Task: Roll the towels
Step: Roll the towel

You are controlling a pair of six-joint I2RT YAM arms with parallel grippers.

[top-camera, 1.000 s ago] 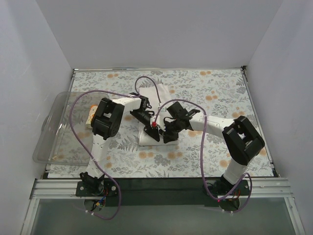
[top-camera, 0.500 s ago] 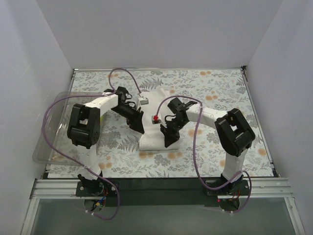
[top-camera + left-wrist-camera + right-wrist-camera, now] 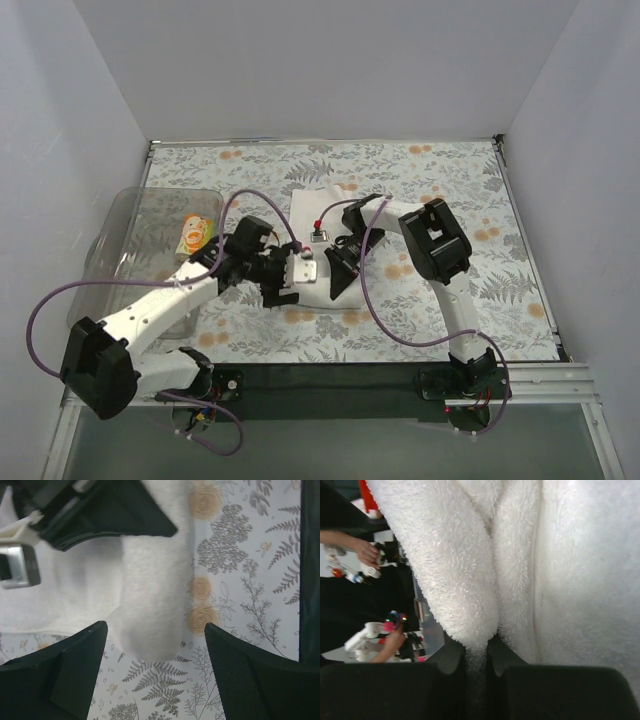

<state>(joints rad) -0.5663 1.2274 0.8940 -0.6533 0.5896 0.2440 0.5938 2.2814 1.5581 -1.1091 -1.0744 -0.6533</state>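
The large white towel (image 3: 312, 207) lies mid-table, partly rolled along its length. My right gripper (image 3: 338, 275) is shut on a thick fold of the towel (image 3: 470, 570); in the right wrist view (image 3: 476, 645) the pile is pinched between the fingers. My left gripper (image 3: 284, 282) is open just left of the towel's near end. In the left wrist view (image 3: 154, 627) the rolled end (image 3: 150, 595) sits between the spread fingers without touching them. The small orange-and-green printed cloth (image 3: 193, 233) lies in the bin at the left.
A clear plastic bin (image 3: 125, 255) stands at the table's left edge. The fern-patterned covering (image 3: 450, 190) spreads over the whole table. Purple cables (image 3: 375, 300) loop over both arms. White walls close in three sides.
The left arm has swung down and left; its gripper now reaches the towel's near end from the left. The right arm's elbow has folded in toward the middle, its gripper staying on the towel.
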